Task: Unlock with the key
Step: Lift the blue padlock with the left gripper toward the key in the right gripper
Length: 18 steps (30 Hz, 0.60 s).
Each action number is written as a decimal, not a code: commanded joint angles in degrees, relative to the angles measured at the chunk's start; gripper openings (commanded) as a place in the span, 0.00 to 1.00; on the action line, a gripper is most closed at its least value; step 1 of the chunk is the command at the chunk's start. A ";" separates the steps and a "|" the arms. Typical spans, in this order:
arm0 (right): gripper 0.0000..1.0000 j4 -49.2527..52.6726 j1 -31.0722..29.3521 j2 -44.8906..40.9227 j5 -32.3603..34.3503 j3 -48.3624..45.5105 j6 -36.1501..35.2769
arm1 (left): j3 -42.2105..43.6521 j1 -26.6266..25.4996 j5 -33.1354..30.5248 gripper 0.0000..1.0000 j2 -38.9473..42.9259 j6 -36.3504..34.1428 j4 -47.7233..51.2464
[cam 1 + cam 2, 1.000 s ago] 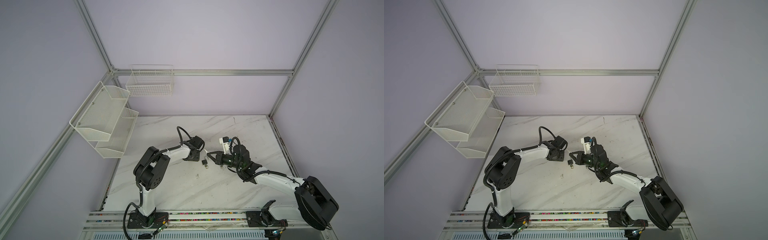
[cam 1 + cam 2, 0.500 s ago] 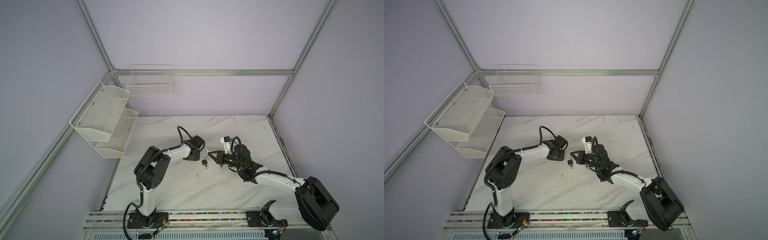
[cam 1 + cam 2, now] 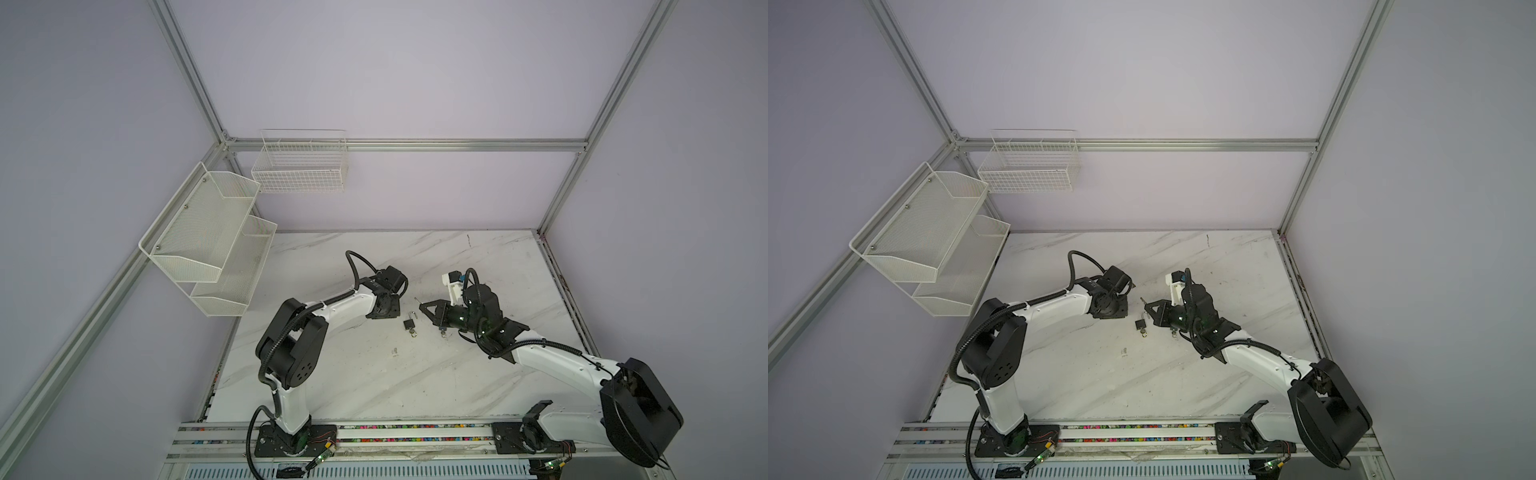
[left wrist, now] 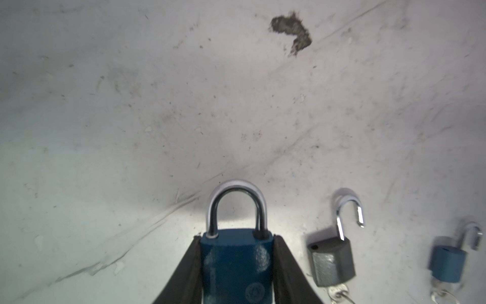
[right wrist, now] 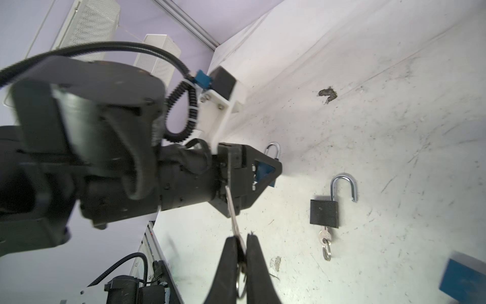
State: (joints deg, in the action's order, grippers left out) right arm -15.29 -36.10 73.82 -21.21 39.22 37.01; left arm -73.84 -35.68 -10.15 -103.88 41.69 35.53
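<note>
Over the white marble tabletop [image 3: 457, 374], the black left gripper [image 4: 236, 238], jaws partly spread, clamps the blue metal padlock [image 4: 236, 265] by its sides, while at its three o'clock in both top views the black right gripper [image 3: 421, 306], nearly closed, pinches the slim silver key [image 5: 231, 208].

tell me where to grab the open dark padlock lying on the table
Take the dark padlock by its square body, coming from above with the jaws across its two plain side edges. It lies flat on the table; the open shackle fills one end and the key the other.
</note>
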 commanded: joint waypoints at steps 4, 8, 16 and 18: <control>0.00 5.55 -4.20 2.49 6.67 3.59 -0.53 | -0.62 0.27 -0.86 0.07 9.52 10.14 -1.07; 0.00 2.71 -8.42 6.50 10.04 4.89 2.47 | 0.82 0.17 -3.00 0.04 13.81 12.81 -1.03; 0.00 -10.37 -14.90 11.45 16.43 4.13 9.66 | 5.20 -0.06 -8.08 0.03 21.33 18.26 -1.51; 0.00 -15.13 -15.37 11.87 17.26 2.84 12.04 | 6.09 -0.09 -9.48 0.03 22.32 19.06 -1.43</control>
State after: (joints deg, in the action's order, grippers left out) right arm -21.61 -50.61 85.52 -7.73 42.98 44.29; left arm -70.39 -35.66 -15.66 -83.74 57.67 35.44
